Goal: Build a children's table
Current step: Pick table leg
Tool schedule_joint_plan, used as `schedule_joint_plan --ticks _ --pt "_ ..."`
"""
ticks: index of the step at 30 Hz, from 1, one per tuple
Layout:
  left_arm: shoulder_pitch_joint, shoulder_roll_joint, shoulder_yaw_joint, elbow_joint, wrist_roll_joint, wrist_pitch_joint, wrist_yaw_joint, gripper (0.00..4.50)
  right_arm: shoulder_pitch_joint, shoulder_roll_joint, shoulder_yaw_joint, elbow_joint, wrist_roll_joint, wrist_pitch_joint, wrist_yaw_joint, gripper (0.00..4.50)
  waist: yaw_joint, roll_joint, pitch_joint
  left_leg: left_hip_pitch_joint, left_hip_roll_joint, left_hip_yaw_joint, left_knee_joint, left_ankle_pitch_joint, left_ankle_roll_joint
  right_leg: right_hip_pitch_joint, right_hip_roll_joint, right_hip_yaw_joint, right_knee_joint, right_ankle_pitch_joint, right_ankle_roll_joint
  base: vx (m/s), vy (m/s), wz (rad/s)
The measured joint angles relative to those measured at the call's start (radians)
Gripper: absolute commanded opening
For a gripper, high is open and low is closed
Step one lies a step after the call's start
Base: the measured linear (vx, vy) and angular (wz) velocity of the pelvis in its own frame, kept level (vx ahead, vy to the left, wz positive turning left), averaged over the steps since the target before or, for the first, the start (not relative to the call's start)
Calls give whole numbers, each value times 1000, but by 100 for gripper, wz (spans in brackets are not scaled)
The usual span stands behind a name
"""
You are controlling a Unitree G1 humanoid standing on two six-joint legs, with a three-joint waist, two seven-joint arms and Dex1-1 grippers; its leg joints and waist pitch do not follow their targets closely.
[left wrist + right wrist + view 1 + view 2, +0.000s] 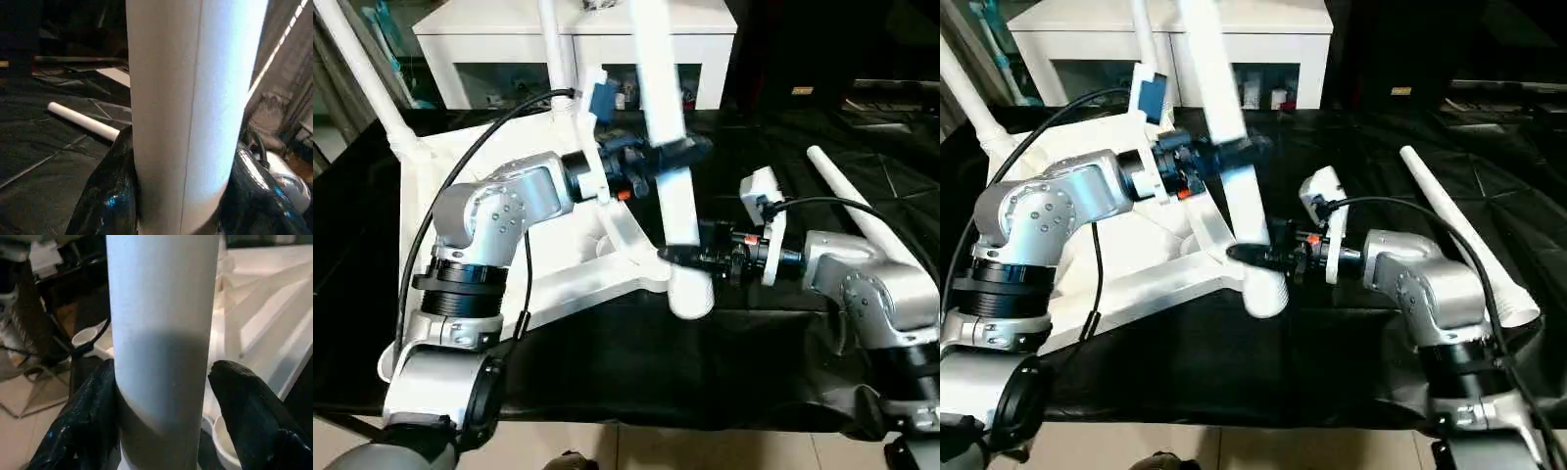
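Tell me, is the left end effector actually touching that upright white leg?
Touching: in the left wrist view both black fingers press against the table leg.

1. There was one white table top (558,284), lying upside down.
2. There were four white table legs: three stood up at (372,83), (553,44) and (661,108), and one lay flat (862,211).
3. There were two grippers, left (680,149) and right (680,257).
4. There was one white cabinet (489,44).

Two head views look down across the table top (558,284); both wrist views sit close against the upright leg (195,117).
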State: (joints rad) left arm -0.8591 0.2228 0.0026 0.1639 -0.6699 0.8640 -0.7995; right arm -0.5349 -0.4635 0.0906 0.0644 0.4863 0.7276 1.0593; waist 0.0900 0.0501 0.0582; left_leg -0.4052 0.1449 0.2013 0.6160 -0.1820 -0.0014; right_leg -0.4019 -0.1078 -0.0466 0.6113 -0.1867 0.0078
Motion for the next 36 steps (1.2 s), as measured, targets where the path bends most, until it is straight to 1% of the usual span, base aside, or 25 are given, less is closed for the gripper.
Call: schedule_joint_plan --ticks 3,9,36 --pt "1 7 -14 -7 8 -3 -17 177 -12 -5 12 14 1 13 20 302 0 -1 1 0 0 0 0 0 0 0 0 0 0 0 0 0 0 0" --pt "27 21 -50 -20 18 -8 -48 177 -21 -37 60 18 -7 27 66 302 1 -2 1 0 0 0 0 0 1 0 0 0 1 0 0 0 0 0" --pt "23 18 -53 9 37 -30 -59 175 -17 -28 83 17 -5 46 77 302 2 -2 1 1 0 0 4 1 1 0 0 0 4 0 0 0 0 0"
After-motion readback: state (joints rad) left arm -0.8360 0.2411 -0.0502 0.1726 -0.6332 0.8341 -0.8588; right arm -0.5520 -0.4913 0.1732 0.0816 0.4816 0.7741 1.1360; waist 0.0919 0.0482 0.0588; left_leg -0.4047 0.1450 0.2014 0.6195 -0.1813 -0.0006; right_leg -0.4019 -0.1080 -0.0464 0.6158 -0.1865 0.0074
